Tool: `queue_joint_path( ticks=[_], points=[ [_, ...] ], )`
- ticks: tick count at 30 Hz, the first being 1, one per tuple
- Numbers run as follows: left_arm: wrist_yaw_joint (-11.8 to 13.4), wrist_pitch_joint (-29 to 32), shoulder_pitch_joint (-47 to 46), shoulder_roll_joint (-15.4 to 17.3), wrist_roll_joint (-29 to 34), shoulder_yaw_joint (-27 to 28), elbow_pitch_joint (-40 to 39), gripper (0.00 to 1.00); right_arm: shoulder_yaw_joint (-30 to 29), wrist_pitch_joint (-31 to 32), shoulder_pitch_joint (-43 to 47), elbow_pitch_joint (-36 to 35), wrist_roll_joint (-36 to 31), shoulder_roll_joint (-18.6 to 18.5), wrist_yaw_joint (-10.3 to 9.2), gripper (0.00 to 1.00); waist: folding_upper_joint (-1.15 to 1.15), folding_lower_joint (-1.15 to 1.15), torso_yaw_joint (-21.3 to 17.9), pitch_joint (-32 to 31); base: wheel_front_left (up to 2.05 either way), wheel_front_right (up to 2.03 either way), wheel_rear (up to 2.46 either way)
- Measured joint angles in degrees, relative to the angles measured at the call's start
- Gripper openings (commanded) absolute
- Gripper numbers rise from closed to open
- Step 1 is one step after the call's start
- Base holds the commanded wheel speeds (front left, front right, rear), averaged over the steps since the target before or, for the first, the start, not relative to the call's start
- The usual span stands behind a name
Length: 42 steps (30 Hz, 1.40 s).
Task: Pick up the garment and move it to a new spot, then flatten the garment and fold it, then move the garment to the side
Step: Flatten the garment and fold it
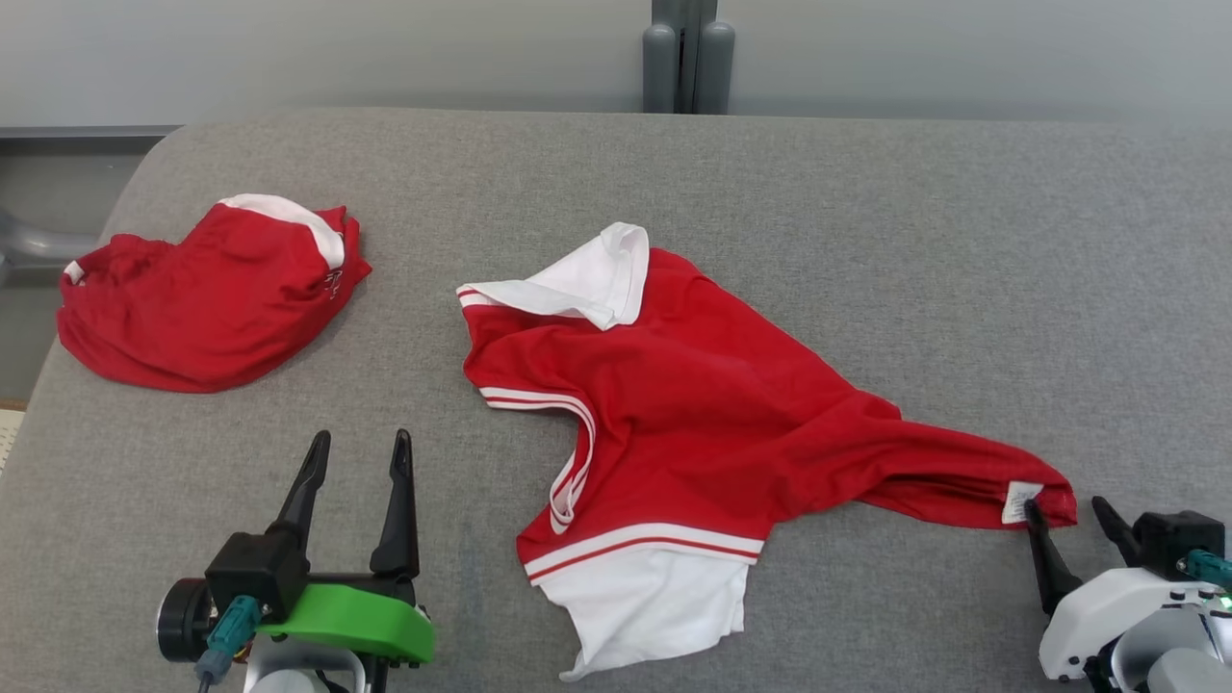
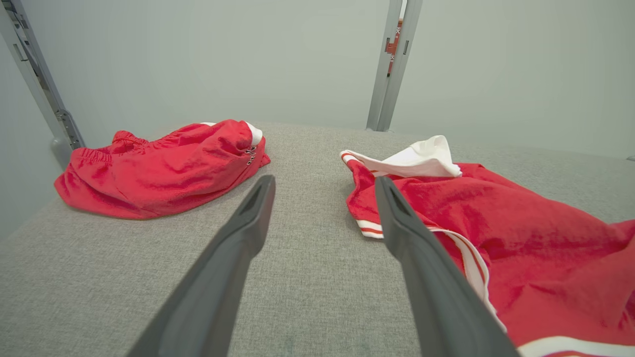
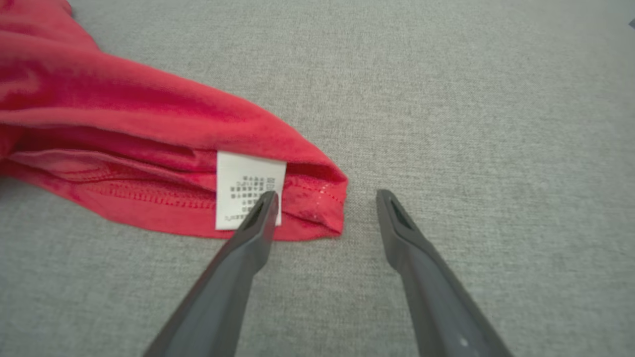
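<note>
Grey fabric surface (image 1: pixel 866 192) runs across your head view, with a pale wall and a grey upright post (image 1: pixel 688 58) behind it. Red short-sleeved shirt with white sleeves and striped trim (image 1: pixel 712 404) lies crumpled mid-surface, not flat. One white sleeve is flipped up on the far side, the other lies toward you at the near edge. Its red hem end trails out to the right and ends in a corner with a small white printed care label (image 1: pixel 1018 500). Your right fingers (image 1: pixel 1044 558) are spread wide and hold nothing, low at that corner. In the right wrist view one tip sits over the label and the other over bare surface just past the corner; can't tell if the tip touches cloth. Your left fingers (image 1: pixel 397 500) are spread too, empty, at lower left, near the shirt's striped edge but apart from it. Second crumpled red garment with a white band (image 1: pixel 202 298) sits at the far left, well apart from the shirt
</note>
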Motion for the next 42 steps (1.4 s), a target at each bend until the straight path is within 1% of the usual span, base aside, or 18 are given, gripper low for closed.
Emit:
queue_joint_path(
  ticks=[1, 2, 3, 7, 10, 12, 14, 16, 19, 22, 28, 33, 37, 38, 39, 42],
  points=[
    [0.0, 0.0, -0.1, 0.0, 0.0, 0.1, 0.0, 1.00, 0.7, 0.0, -0.8, 0.9, 0.5, 0.3, 0.00, 0.92, 0.00, 0.00, -0.1, 0.1, 0.00, 0.00, 0.00],
    [0.0, 0.0, -0.1, 0.0, 0.0, 0.1, 0.0, 1.00, 1.3, 0.0, -1.4, 1.8, 1.3, 0.5, 0.00, 0.32, 0.00, 0.00, -0.1, 0.2, 0.00, 0.00, 0.00],
    [0.0, 0.0, -0.1, 0.0, 0.0, 0.1, 0.0, 1.00, 2.3, 0.0, -2.0, 2.9, 2.2, 0.7, 0.00, 0.00, 0.00, 0.00, -0.2, 0.3, 0.00, 0.00, 0.00],
    [0.0, 0.0, -0.6, 0.0, 0.1, 0.0, -0.1, 1.00, 5.4, -0.2, -4.5, 4.4, 4.1, 0.3, 0.01, 0.00, 0.00, 0.00, -0.2, 0.5, 0.00, 0.00, 0.00],
    [0.2, 0.0, -0.6, 0.0, 0.1, 0.1, -0.1, 1.00, 5.4, -0.1, -7.4, 3.0, 4.0, -1.9, 0.00, 0.00, 0.00, 0.00, -0.4, 0.7, 0.00, 0.00, 0.00],
    [0.2, 0.0, -0.7, 0.0, 0.1, 0.1, -0.2, 1.00, 4.3, -0.1, -9.9, 0.6, 3.2, -3.5, 0.00, 0.00, 0.00, 0.00, -0.6, 0.8, 0.00, 0.00, 0.00],
    [0.2, 0.0, -0.7, 0.0, 0.1, 0.2, -0.3, 1.00, 3.3, 0.0, -12.4, -3.2, 0.8, -4.7, 0.00, 0.00, 0.00, 0.00, -0.7, 1.0, 0.00, 0.00, 0.00],
    [0.2, 0.0, -0.7, 0.0, 0.1, 0.3, -0.2, 1.00, 2.9, 0.0, -13.7, -6.7, -1.0, -5.2, 0.00, 0.00, 0.00, 0.00, -0.7, 1.0, 0.00, 0.00, 0.00],
    [0.3, 0.0, -0.7, 0.0, 0.0, 0.3, -0.2, 1.00, 4.1, 0.0, -13.8, -11.6, -4.2, -5.5, 0.00, 0.00, 0.00, 0.00, -0.7, 1.0, 0.00, 0.00, 0.00],
    [0.4, 0.0, -0.7, 0.0, -0.4, 0.2, -0.1, 1.00, 6.6, 0.0, -11.4, -16.2, -7.1, -6.2, 0.00, 0.00, 0.00, 0.00, -0.6, 0.7, 0.00, 0.00, 0.00],
    [0.5, 0.0, -0.5, 0.0, -0.9, 0.4, 0.0, 1.00, 10.8, 0.0, -1.1, -21.6, -7.8, -9.1, 0.00, 0.00, 0.00, 0.00, -0.9, 0.0, 0.00, 0.00, 0.00],
    [0.6, 0.0, -0.3, 0.0, -0.9, 1.1, -0.2, 1.00, 10.7, 0.0, 6.9, -23.1, -7.6, -10.5, 0.00, 0.00, 0.00, 0.00, -2.0, -0.1, 0.00, 0.00, 0.00],
    [0.6, 0.0, -0.1, 0.0, -0.8, 1.0, -0.1, 1.00, 8.7, 0.0, 9.6, -22.0, -6.4, -9.4, 0.00, 0.00, 0.00, 0.00, -3.3, -0.1, 0.00, 0.00, 0.00],
    [0.6, 0.0, -0.1, 0.0, -0.8, 1.0, 0.1, 1.00, 7.8, 0.0, 9.7, -21.5, -6.0, -8.7, 0.00, 0.43, 0.00, 0.00, -3.6, -0.2, 0.00, 0.00, 0.00],
    [0.4, 0.0, -0.1, 0.0, -0.7, 1.0, 0.1, 1.00, 7.1, 0.0, 9.7, -21.0, -5.6, -8.1, 0.00, 1.00, 0.00, 0.00, -3.9, -0.2, 0.00, 0.00, 0.00],
    [0.3, 0.0, -0.1, 0.0, -0.5, 1.2, 0.2, 1.00, 4.4, 0.0, 9.7, -21.0, -4.7, -6.0, 0.00, 1.00, 0.00, 0.00, -4.6, -0.5, 0.00, 0.00, 0.00]
  ],
)
